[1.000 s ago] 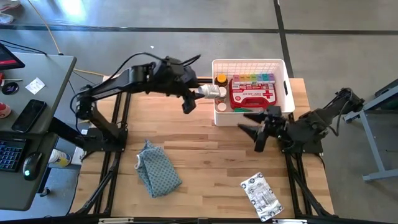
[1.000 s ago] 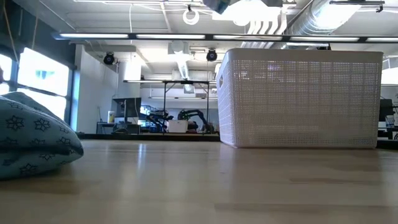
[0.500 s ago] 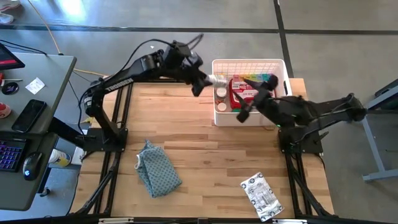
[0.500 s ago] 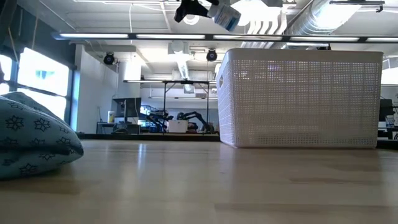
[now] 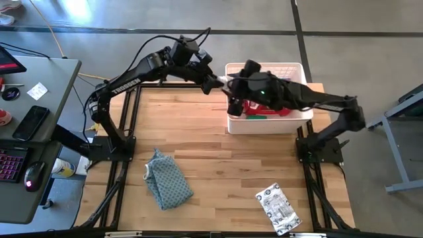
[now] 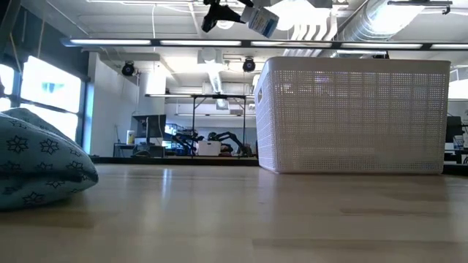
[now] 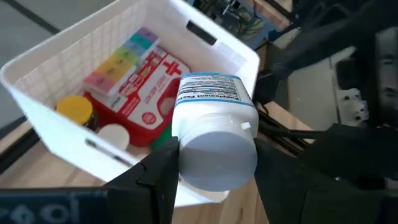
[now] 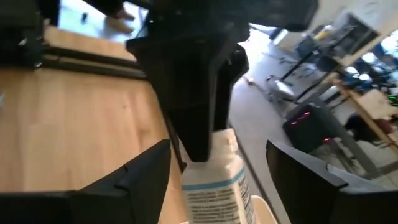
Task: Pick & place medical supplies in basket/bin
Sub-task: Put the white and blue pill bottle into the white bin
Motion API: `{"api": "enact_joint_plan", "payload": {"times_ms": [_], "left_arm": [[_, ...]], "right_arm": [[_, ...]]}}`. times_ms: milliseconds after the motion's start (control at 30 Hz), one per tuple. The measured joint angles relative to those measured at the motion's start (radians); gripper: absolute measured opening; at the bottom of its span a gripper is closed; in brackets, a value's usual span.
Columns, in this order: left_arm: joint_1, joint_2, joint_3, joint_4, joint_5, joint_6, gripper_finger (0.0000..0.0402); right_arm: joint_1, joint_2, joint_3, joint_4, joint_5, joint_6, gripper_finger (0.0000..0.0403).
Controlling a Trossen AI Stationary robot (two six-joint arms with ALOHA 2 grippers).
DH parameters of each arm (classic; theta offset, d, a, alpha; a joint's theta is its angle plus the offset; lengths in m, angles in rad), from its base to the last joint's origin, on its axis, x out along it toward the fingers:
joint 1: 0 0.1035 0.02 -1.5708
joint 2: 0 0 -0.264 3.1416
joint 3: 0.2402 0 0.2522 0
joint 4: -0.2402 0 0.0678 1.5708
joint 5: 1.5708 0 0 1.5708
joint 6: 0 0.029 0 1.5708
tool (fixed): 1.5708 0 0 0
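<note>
My left gripper (image 5: 217,82) is shut on a white pill bottle (image 7: 208,93) with a blue-and-white label, held high beside the far left corner of the white lattice basket (image 5: 264,125). The bottle also shows in the low view (image 6: 262,19). My right arm reaches over the basket. My right gripper (image 8: 217,186) is open, with one finger on either side of the bottle (image 8: 214,183); I cannot tell whether they touch it. The basket holds a red first-aid case (image 7: 149,87), a rainbow pill organizer (image 7: 121,59), an amber bottle (image 7: 74,111) and a white-capped bottle (image 7: 112,137). My left gripper pinches the bottle's plain white end (image 7: 217,155) between its two fingers (image 7: 163,177), one on each side. The labelled body points away from the wrist, toward the basket. The bottle is lifted clear, above the level of the basket's rim.
A blue-grey patterned cloth (image 5: 168,178) lies on the table's near left. A silver-white packet (image 5: 277,208) lies near the near right corner. A desk with a keyboard and phone (image 5: 33,122) stands off the table's left.
My left gripper has carried the bottle slightly toward the far edge, to the basket's far left corner. My right gripper has swung from in front of the basket over the basket toward the left, up to the bottle.
</note>
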Motion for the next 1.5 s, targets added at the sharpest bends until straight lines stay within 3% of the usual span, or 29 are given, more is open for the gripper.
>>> {"api": "enact_joint_plan", "payload": {"times_ms": [267,700,1200,1333,1500], "left_arm": [[0.001,0.0,0.0,-0.017,-0.02,-0.052,0.0211],[0.0,0.0,0.0,-0.016,-0.045,-0.109,0.0211],[0.001,-0.002,0.0,-0.056,-0.083,-0.126,0.0211],[0.001,-0.002,0.0,-0.06,-0.083,-0.128,0.0211],[0.001,-0.002,-0.001,-0.066,-0.081,-0.134,0.0211]], "right_arm": [[-0.064,0.058,0.079,-0.139,-0.176,-0.045,0.0254],[-0.153,0.065,0.079,-0.234,-0.2,-0.086,0.0254],[-0.187,0.073,0.078,-0.146,-0.307,-0.086,0.0253],[-0.18,0.079,0.078,-0.126,-0.372,-0.081,0.0243],[-0.171,0.095,0.079,-0.115,-0.365,-0.086,0.0226]]}}
